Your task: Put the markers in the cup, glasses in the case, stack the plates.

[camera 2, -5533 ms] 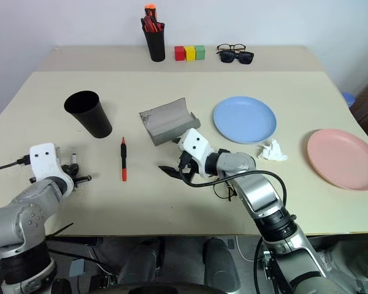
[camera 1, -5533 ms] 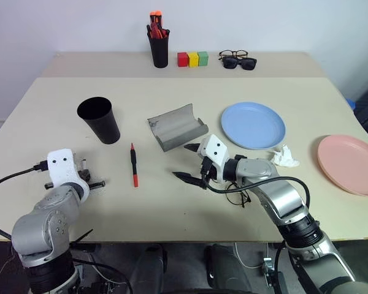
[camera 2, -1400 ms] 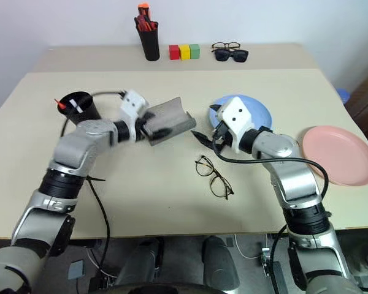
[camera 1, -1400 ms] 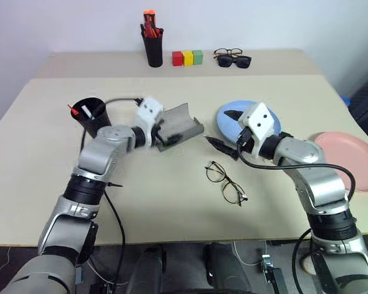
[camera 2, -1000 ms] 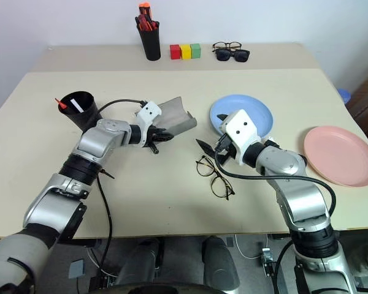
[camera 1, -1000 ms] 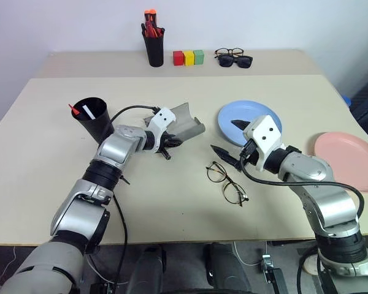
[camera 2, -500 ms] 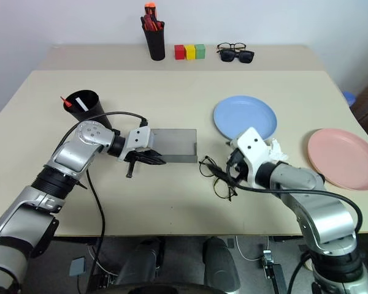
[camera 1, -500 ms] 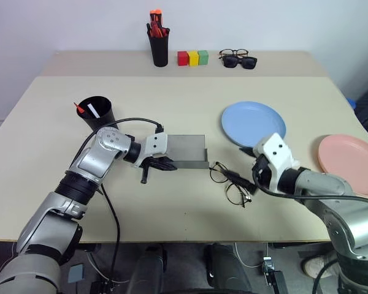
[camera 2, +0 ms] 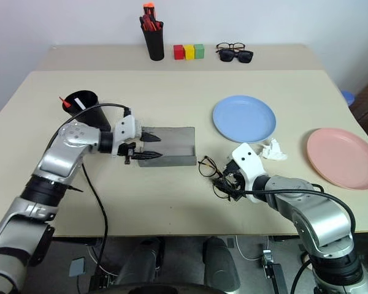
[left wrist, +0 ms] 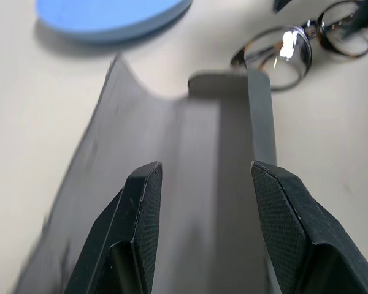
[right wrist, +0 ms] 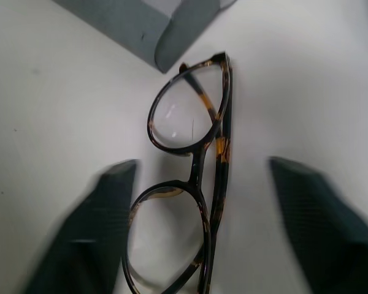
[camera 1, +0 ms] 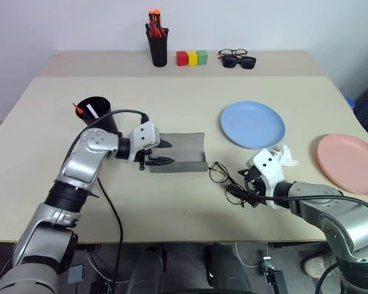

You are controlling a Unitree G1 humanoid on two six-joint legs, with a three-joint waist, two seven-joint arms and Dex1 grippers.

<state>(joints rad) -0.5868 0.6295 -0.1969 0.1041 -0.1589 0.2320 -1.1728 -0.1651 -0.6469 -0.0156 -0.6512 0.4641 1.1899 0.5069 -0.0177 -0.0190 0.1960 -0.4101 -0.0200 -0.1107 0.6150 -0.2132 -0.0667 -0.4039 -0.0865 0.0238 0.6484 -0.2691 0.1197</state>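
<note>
The grey case lies open on the table, its hollow side up. My left gripper is open at the case's left end, its fingers spread over the trough. The tortoiseshell glasses lie just right of the case, folded. My right gripper is low over them and open, with one finger on each side of the frame. The black cup stands left of the case and holds both markers. The blue plate and the pink plate lie apart on the right.
A crumpled white tissue lies between the plates, close to my right wrist. On the back table stand a pen pot, three coloured blocks and two other pairs of glasses. The table's front edge is close.
The case went from tilted to lying flat, and my left gripper let go of it, opened and drew back left. My right gripper sank onto the glasses, its fingers narrowing around them.
</note>
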